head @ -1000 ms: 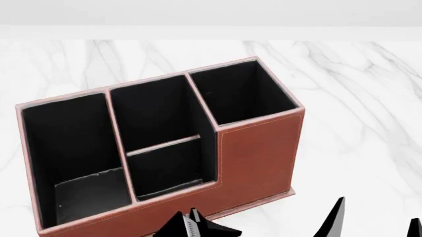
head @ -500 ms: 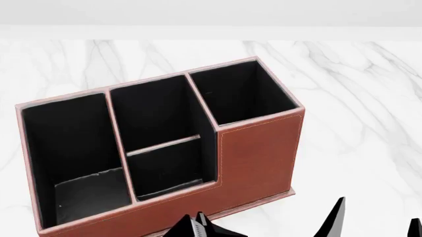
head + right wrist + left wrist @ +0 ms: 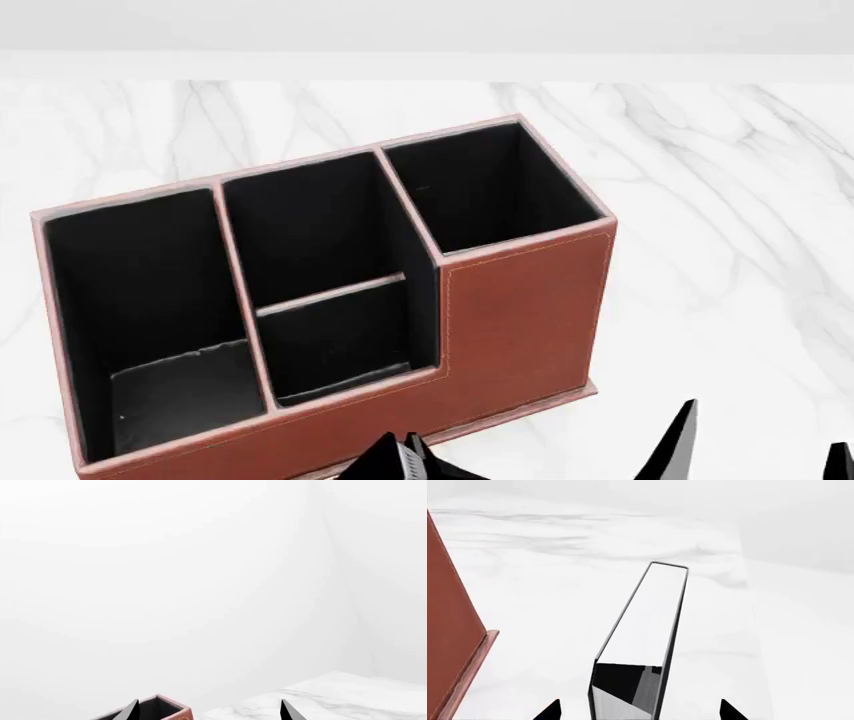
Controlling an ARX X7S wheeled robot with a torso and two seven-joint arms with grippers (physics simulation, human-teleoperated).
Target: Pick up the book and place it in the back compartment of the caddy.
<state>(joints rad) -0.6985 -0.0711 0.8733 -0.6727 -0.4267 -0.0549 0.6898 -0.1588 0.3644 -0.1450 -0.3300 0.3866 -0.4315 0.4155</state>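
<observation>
On the white marbled table (image 3: pixel 747 200), our left gripper (image 3: pixel 639 712) is open around the book (image 3: pixel 647 625), black-covered with white page edges, edge-up just beside the caddy (image 3: pixel 527 310); it could slip or catch the back compartment (image 3: pixel 340 335)'s low wall; the right gripper (image 3: pixel 208 711) hangs spread, empty.

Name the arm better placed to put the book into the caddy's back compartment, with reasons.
Left: the book stands between its end effector tips, beside the caddy. The right end effector is empty.
</observation>
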